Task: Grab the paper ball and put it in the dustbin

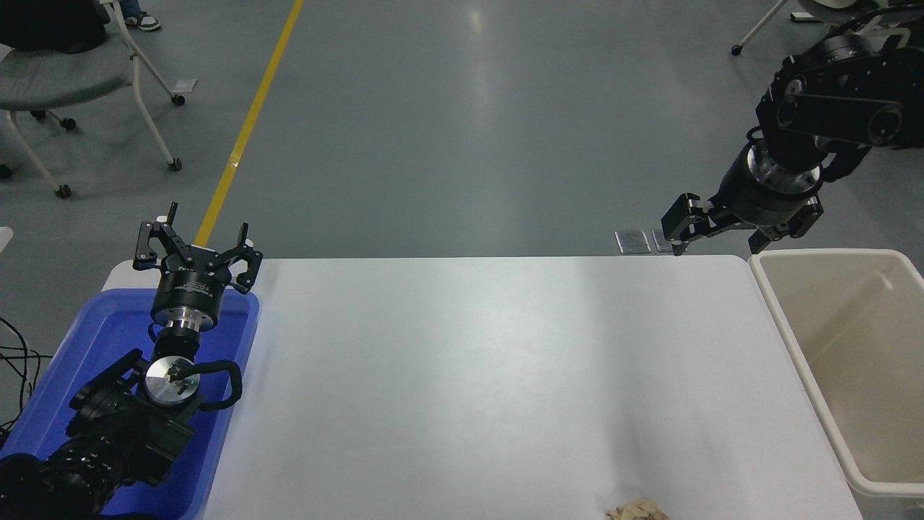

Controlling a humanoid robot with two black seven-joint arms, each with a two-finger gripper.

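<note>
One paper ball sits at the near edge of the surface, well short of the dustbin. Our right hand hangs released, empty, above the table, left of the dustbin. We should swing it toward the ball, drop straight down, close gently. Left hand parked, spread.

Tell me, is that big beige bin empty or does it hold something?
Empty, as far as it shows: the dustbin has only bare walls inside. The paper ball lies on the table.
</note>
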